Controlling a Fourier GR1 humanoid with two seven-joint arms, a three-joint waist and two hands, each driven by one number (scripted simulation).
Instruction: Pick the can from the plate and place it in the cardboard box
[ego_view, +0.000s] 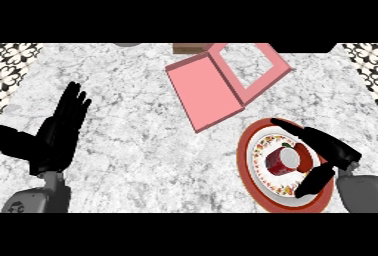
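Your right hand (325, 155) sat over the red-rimmed plate (255, 187) at the view's right, fingers reaching across the far side of the can (283, 160) and the thumb low on its near side, so the hand bracketed the can without having visibly closed on it. You could read it as spread around the can, not yet pinching; whether any finger touched the can, the view did not settle. The can itself stood upright near the middle of the plate, red wall and pale end showing, and that was your first risk: a standing can could tip if one finger met it before the thumb did, and it could slip toward the plate's rim. A grasp across the rounded wall could also let it squirt out as the fingers curled.

Your second risk was the target. The cardboard box (251, 70) stood beyond the plate, up and to the left, with its pink lid flap (203, 92) lying open toward you. Carrying the can low would have risked catching that flap or the box wall, so height before travel looked wise.

Your left hand (63, 125) rested open, fingers up, at the view's left, well apart from everything.
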